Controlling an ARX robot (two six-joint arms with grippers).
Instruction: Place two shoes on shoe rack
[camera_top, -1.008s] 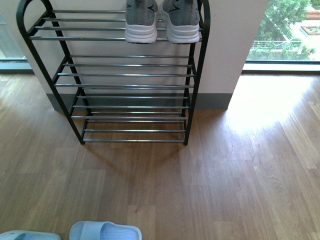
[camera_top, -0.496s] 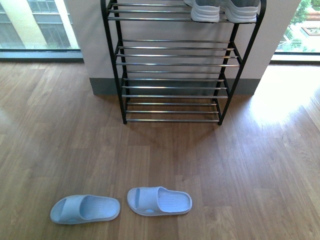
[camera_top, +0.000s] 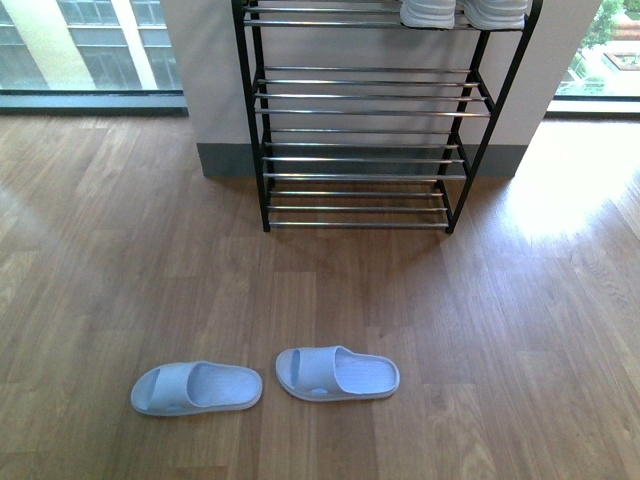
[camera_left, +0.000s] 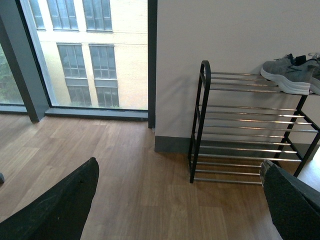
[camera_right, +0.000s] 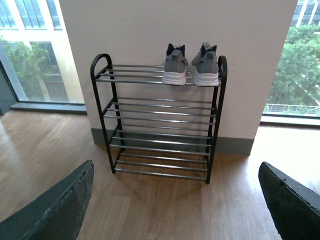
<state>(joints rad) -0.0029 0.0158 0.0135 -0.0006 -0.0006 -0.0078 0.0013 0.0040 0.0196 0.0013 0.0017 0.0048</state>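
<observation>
We counted one shoe rack (camera_top: 358, 224), carrying four tiers of chrome bars. We logged two grey sneakers: left sneaker (camera_right: 175, 68), right sneaker (camera_right: 204, 67). We noted two pale blue slides: left slide (camera_top: 196, 388), right slide (camera_top: 337, 373).

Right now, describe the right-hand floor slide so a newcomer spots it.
Find the black shoe rack against the white wall, then look down the wooden floor toward the robot. Of two pale blue slides lying side by side, it is the slide in front of the rack; its twin lies further left.
</observation>
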